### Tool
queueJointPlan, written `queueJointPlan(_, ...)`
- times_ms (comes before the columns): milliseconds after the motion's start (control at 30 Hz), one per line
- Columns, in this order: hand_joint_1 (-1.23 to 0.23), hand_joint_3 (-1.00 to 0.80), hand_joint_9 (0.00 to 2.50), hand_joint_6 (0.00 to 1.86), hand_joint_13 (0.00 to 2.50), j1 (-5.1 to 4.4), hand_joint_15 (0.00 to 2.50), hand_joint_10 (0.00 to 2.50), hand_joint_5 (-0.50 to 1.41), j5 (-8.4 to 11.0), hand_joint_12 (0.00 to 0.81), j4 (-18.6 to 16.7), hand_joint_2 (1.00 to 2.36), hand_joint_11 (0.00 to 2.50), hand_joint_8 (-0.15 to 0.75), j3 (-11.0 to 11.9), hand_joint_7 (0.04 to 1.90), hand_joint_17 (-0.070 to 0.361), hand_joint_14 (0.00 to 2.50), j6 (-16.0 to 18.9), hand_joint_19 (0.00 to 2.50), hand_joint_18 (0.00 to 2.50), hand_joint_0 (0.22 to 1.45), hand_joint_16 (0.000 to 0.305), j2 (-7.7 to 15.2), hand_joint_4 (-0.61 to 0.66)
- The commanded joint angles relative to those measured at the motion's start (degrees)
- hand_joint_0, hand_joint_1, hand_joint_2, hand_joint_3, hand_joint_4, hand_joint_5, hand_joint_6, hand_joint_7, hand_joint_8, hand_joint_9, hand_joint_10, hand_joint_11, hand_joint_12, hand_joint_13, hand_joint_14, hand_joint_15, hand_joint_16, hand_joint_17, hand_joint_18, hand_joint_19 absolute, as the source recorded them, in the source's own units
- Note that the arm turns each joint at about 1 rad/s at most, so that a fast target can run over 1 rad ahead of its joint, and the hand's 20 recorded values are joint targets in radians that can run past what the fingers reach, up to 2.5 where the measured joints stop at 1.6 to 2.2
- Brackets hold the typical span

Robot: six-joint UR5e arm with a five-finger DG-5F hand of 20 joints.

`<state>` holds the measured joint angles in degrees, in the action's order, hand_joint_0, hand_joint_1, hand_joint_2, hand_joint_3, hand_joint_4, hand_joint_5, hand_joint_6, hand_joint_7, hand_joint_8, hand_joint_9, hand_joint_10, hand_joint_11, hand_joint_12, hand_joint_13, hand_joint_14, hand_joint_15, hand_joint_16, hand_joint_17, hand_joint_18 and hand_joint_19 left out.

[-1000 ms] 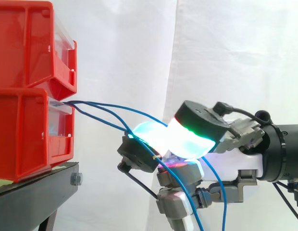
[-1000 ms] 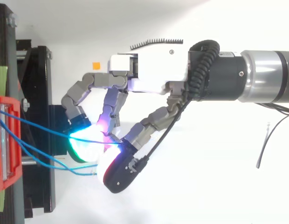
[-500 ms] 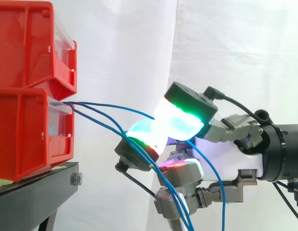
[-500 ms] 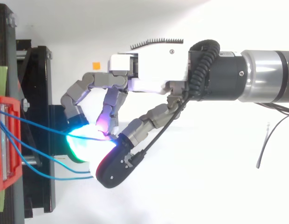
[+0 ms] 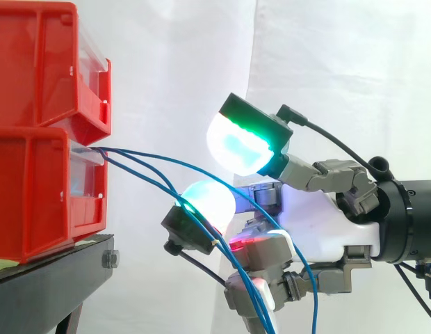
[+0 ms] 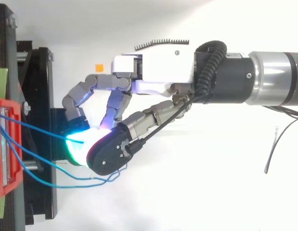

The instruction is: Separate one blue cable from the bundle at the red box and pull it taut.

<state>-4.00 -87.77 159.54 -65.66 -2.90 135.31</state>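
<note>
Hand (image 5: 320, 223) slack, gripping nothing, right of 2 red bins (image 5: 42, 90).
Blue cables (image 5: 132, 150) sag across its parted pads (image 5: 236, 142).

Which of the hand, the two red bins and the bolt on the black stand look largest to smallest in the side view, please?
1. hand
2. upper red bin and lower red bin: alike, both cut by the frame's edge
3. bolt on the black stand
</note>
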Motion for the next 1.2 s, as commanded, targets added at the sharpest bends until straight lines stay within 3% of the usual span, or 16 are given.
queueJointPlan(0, -0.49, -0.5, 1.24, 0.76, 1.08, 0.05, 0.86, 0.03, -0.12, 0.05, 0.398, 0.2, 1.0, 1.18, 0.306, 0.0, 1.15, 0.128, 0.03, 0.0, 0.91, 0.88, 0.51, 0.057, 0.0, 0.04)
queueJointPlan(200, -0.46, -0.5, 1.25, 0.76, 1.08, 0.31, 0.88, 0.03, -0.12, 0.05, 0.382, 0.2, 1.0, 1.18, 0.288, 0.0, 1.19, 0.119, 0.03, -0.1, 0.93, 0.85, 0.58, 0.053, 0.0, 0.03)
queueJointPlan(633, -0.53, -0.5, 1.24, 0.82, 1.08, 0.49, 0.86, 0.03, -0.16, 0.23, 0.401, 0.2, 1.0, 1.27, 0.288, 0.5, 1.18, 0.126, 0.03, -2.3, 0.92, 0.87, 0.54, 0.056, -0.6, 0.05)
queueJointPlan(933, -0.53, -0.5, 1.27, 0.85, 1.08, 0.66, 0.86, 0.02, -0.17, 0.14, 0.401, 7.4, 1.0, 1.43, 0.272, 0.5, 1.15, 0.127, 0.03, -3.9, 0.91, 0.87, 0.54, 0.056, -2.7, 0.06)
queueJointPlan(1167, -0.5, -0.5, 1.3, 0.85, 1.07, 0.58, 0.87, 0.02, -0.18, 0.32, 0.397, 8.3, 1.0, 1.58, 0.251, 0.5, 1.14, 0.126, 0.03, -4.0, 0.9, 0.86, 0.55, 0.056, -2.9, 0.07)
